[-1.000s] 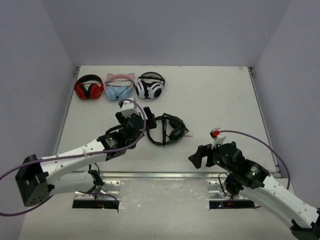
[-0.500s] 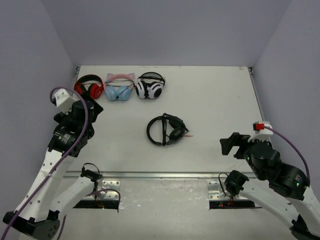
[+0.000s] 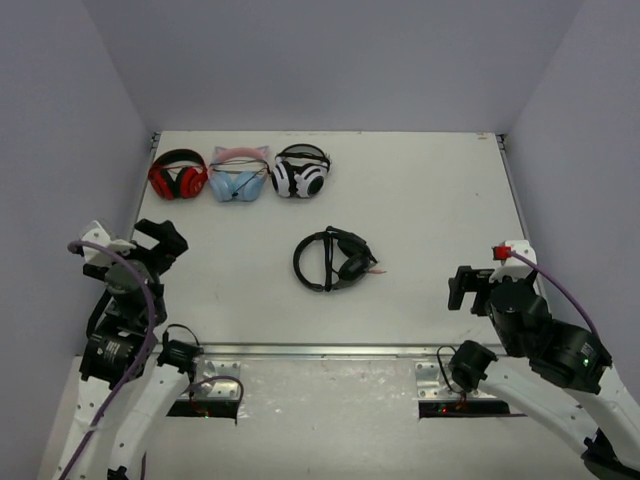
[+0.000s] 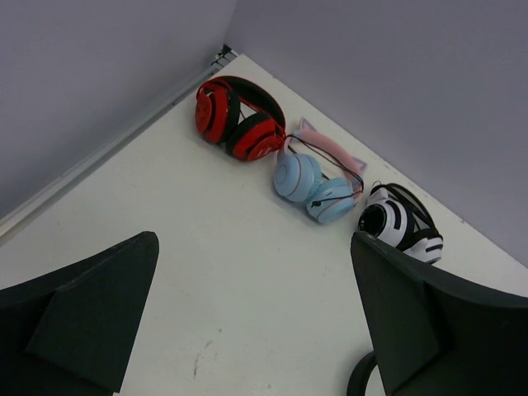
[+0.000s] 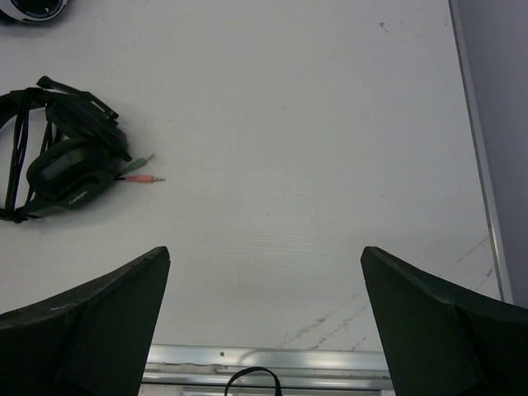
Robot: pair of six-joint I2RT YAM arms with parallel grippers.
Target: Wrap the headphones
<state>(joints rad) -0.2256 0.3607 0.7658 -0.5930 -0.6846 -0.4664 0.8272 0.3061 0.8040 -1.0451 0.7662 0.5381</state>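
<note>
Matte black fingers of the left gripper (image 4: 254,272) stand wide apart with nothing between them, held off the left edge of the white table (image 3: 430,200) and well apart from everything on it. Its wrist view looks towards the far left corner, where three headsets lie in a row along the back wall: a glossy red-and-black pair of headphones (image 4: 235,120) nearest the corner, a pale blue pair with a pink cat-ear band (image 4: 313,177) touching it, and a black-and-white striped pair (image 4: 400,223) just beside that.

Near the middle of the table, well apart from that row, lie the all-black over-ear headphones (image 3: 335,260), flat on the surface, the headband forming an oval loop on the left and the thick padded cups bunched on the right. In the right wrist view, thin black cable strands run across the open loop of the band, and a pink plug (image 5: 140,177) and a green plug (image 5: 142,159) stick out to the right onto bare table. Nothing stands between the headset and either arm.

The right gripper (image 5: 264,264) is released too, its dark wedge-shaped fingers spread wide above the near right part of the table, close to the metal rail (image 3: 320,350) along the near edge.
</note>
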